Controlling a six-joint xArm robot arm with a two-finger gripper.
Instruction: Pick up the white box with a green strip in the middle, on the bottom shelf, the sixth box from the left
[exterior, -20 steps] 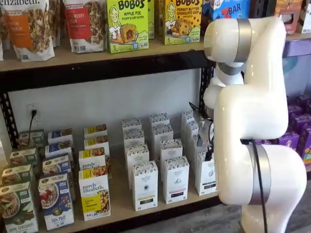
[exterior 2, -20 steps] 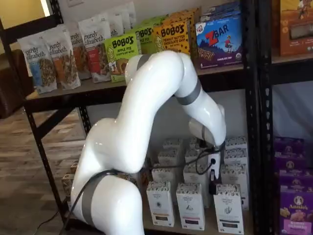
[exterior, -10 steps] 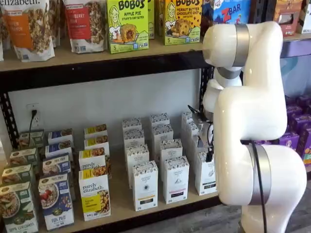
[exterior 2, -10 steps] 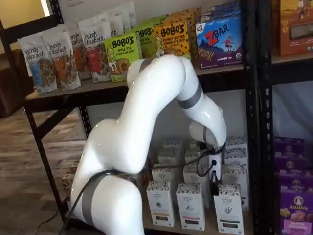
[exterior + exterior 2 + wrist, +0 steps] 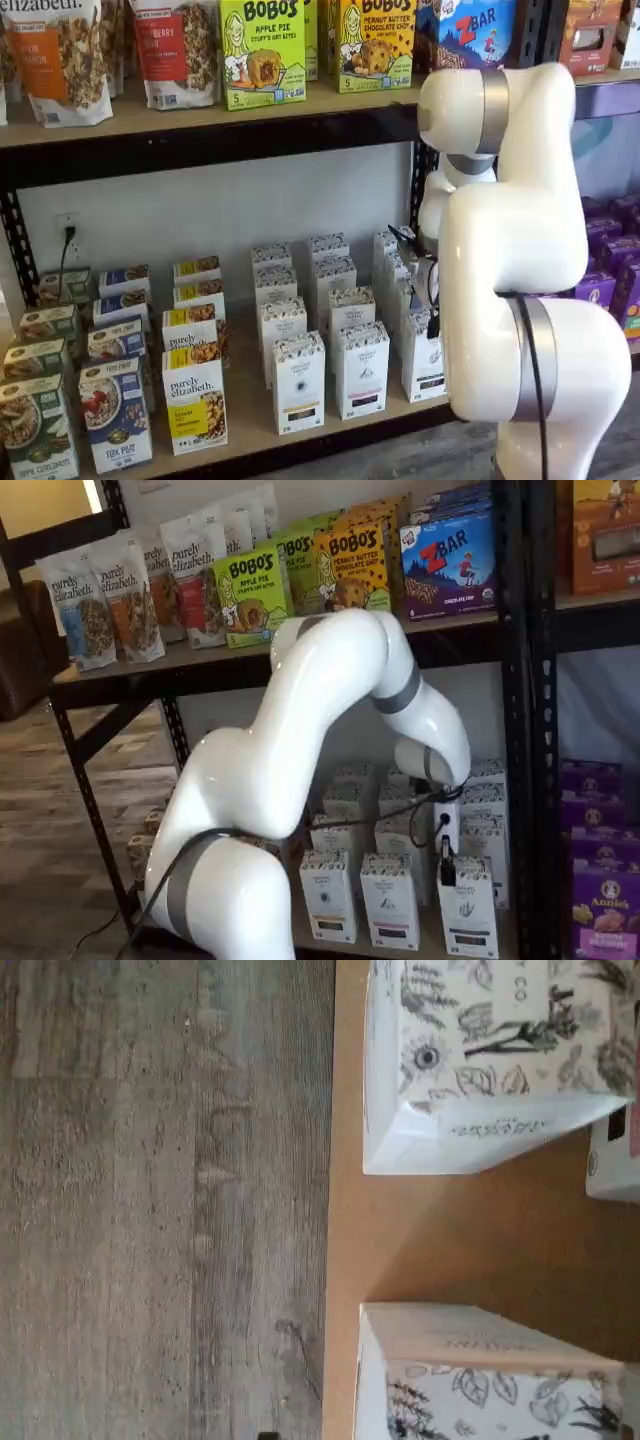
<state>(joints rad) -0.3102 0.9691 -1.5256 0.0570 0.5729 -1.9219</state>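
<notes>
- Pale wood board of the bottom shelf, wrist view: its front edge runs beside grey plank floor. Two white cartons with dark botanical print stand on it, one well apart from the other, with bare board between. Both are closed, so their contents are unseen. Which of them is the task's box cannot be told here. A corner of a third carton with a reddish label shows behind.
- A shelf view: the bottom shelf carries rows of closed cartons running front to back. Colourful cereal boxes are at one end, yellow-labelled boxes come next, then three rows of white cartons. The white box stands upright at the front of the row nearest the white arm. The hand hangs just above that row, largely hidden by the arm. The upper shelf holds granola bags and green and yellow bar boxes.
- A shelf view: the white box is the front carton nearest the black upright, seated on the board. The hand hangs just over its top, seen side-on. Its fingers stand fully apart and clamp nothing.
</notes>
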